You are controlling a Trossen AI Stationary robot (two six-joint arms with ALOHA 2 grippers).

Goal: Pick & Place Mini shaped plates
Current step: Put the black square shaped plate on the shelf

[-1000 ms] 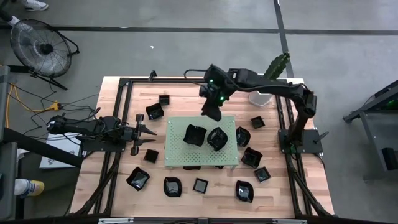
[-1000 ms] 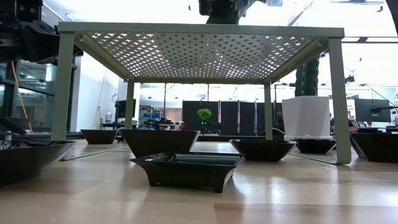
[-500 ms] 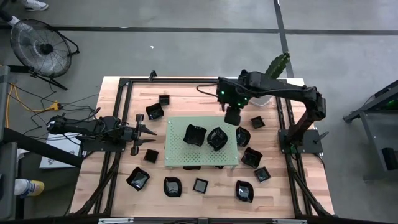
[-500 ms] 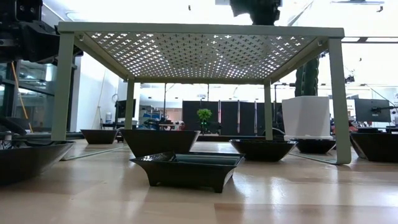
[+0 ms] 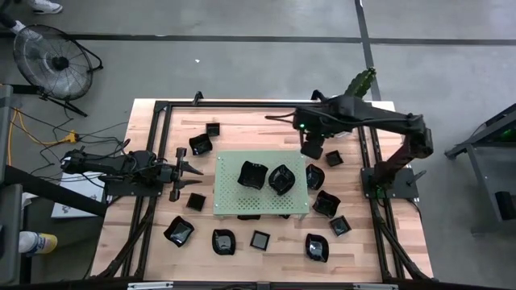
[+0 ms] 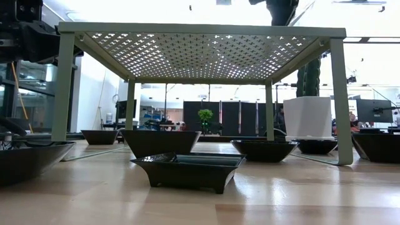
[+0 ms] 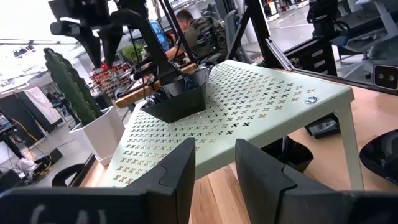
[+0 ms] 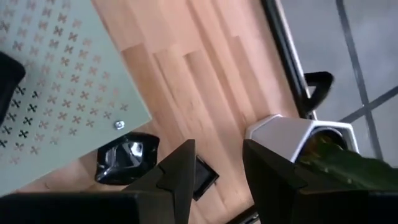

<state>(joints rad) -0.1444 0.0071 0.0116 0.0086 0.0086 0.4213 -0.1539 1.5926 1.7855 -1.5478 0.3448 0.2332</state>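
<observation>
Two mini shaped plates (image 5: pixel 252 173) (image 5: pixel 281 178), glossy black, sit on the green perforated board (image 5: pixel 234 201) at the table's middle. Several more lie on the wood around and under the board (image 6: pixel 187 169). My right gripper (image 5: pixel 311 150) hangs open and empty off the board's far right corner. It points down at bare wood near a glossy plate (image 8: pixel 124 158) and a small square plate (image 8: pixel 202 176). My left gripper (image 5: pixel 190 169) waits level at the table's left, open (image 7: pixel 214 165), facing the board (image 7: pixel 261 99).
A white hexagonal pot (image 5: pixel 339 126) with a cactus (image 5: pixel 359 84) stands at the far right, close behind my right gripper (image 8: pixel 214 168). The board stands on legs (image 6: pixel 340 100), with plates beneath it. A black frame (image 5: pixel 165 105) runs around the table.
My right gripper has gone from above the board's far edge toward the table's right edge, clear of the board, rising a little and tipping to point steeply down. It stays open and empty. The plates have not moved.
</observation>
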